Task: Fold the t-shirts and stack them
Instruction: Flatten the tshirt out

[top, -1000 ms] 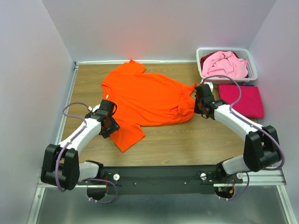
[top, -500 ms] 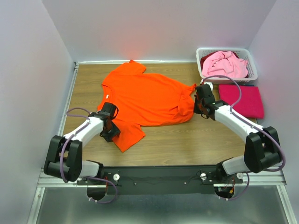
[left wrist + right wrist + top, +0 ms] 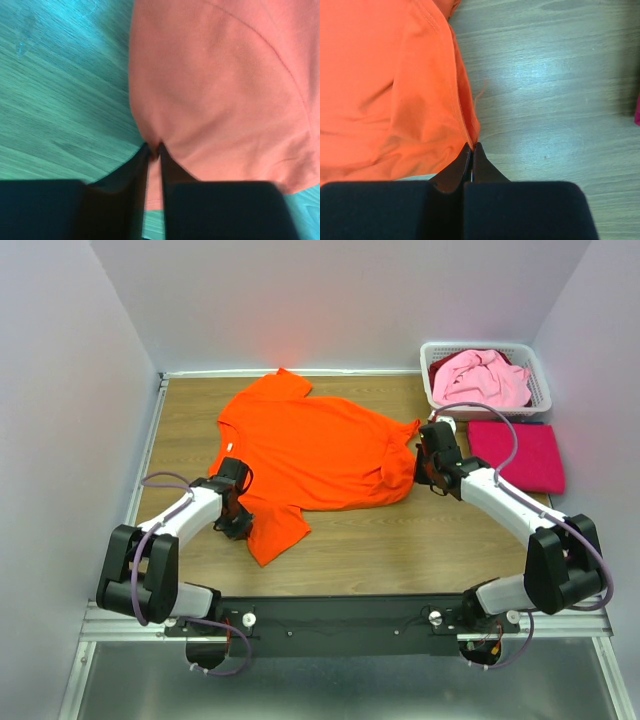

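The bright orange t-shirt [image 3: 315, 455] lies spread on the wooden table, rumpled at its right side. My left gripper [image 3: 238, 523] is shut on its near-left edge; the left wrist view shows the fingertips pinching the orange cloth [image 3: 220, 90] at the left gripper [image 3: 154, 147]. My right gripper [image 3: 422, 462] is shut on the shirt's right edge; the right wrist view shows the hem [image 3: 395, 90] pinched at the right gripper [image 3: 472, 146]. The magenta-red shirt [image 3: 517, 454] lies folded at the right. The pale pink shirt [image 3: 482, 378] is bunched in the basket.
A white slotted plastic basket [image 3: 537, 370] stands at the back right corner, with dark red cloth under the pink one. Grey walls close the table on the left, back and right. Bare wood [image 3: 400, 550] shows in front of the orange shirt.
My left arm has lowered, its gripper settling onto the shirt's near-left edge. The right arm has barely moved. The shirt's left part has shifted slightly.
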